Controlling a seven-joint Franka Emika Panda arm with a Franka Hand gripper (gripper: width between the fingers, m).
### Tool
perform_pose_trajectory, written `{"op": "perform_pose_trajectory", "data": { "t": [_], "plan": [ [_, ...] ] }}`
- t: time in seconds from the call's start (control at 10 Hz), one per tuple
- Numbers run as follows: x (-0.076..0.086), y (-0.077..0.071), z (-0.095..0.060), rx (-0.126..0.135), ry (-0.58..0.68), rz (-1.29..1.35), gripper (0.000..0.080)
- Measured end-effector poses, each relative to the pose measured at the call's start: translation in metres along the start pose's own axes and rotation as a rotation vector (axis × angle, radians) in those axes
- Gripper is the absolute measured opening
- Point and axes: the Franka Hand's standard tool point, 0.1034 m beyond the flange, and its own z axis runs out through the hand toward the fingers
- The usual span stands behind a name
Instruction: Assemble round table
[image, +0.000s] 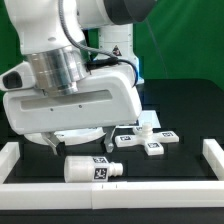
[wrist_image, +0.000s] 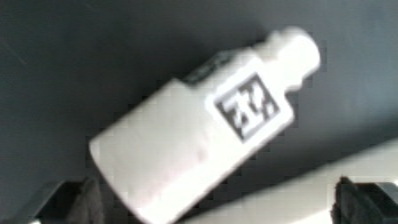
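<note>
The short white cylindrical leg (image: 93, 170) lies on its side on the black table, a square tag on it, near the front rail. In the wrist view the leg (wrist_image: 196, 115) fills the middle, lying slantwise, narrow end away from the jaws. My gripper (image: 77, 143) hangs just above and behind the leg, open and empty. In the wrist view the gripper (wrist_image: 214, 205) has its dark fingertips (wrist_image: 68, 203) wide apart, with the leg's thick end between them but not touched. A curved white edge of the round disc (image: 85, 133) shows behind the fingers; the rest is hidden by the hand.
The white cross-shaped part with its tags lies to the exterior view's right of the gripper. White border rails run along the front (image: 110, 188), left (image: 10, 155) and right (image: 212, 155).
</note>
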Motion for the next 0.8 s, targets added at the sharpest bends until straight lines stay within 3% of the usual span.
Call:
{"op": "perform_pose_trajectory", "data": {
  "t": [0.1,0.4,0.6,0.8],
  "plan": [
    [0.002,-0.001,-0.004,-0.038,0.027,-0.158,0.0649],
    [0.001,-0.004,-0.003,-0.024,0.031,0.025,0.0649],
    [-0.006,-0.003,0.002,-0.022,0.044,0.319,0.0649],
    [-0.011,0.003,0.013,0.008,0.059,0.551,0.0649]
  ]
}}
